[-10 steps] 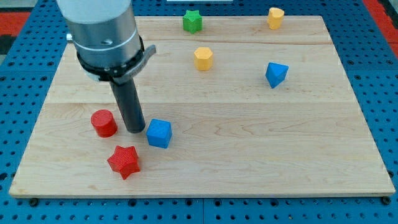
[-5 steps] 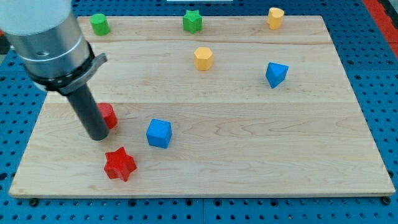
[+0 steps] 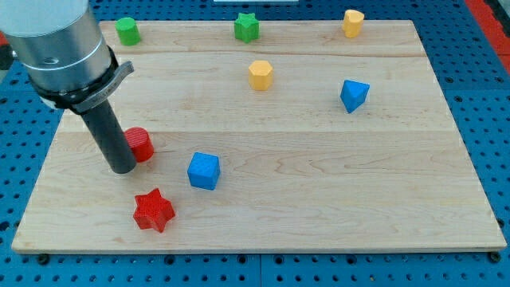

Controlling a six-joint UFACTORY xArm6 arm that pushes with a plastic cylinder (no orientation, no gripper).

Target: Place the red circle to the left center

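The red circle (image 3: 141, 143) is a short red cylinder at the board's left side, about mid-height. My tip (image 3: 122, 169) rests on the board right beside it, at its left and slightly below, and the rod hides the circle's left edge. Whether they touch cannot be told. The red star (image 3: 153, 210) lies below my tip. The blue cube (image 3: 203, 170) sits to the right of the red circle.
A green cylinder (image 3: 126, 30) and a green star (image 3: 247, 26) sit along the top edge. A yellow hexagon block (image 3: 260, 74) is at upper centre, another yellow block (image 3: 353, 22) at top right. A blue angular block (image 3: 353, 95) lies at the right.
My tip crossed from the red circle's right side to its left and lower side. The red circle shifted a little to the right and up. The red star slid slightly down-left.
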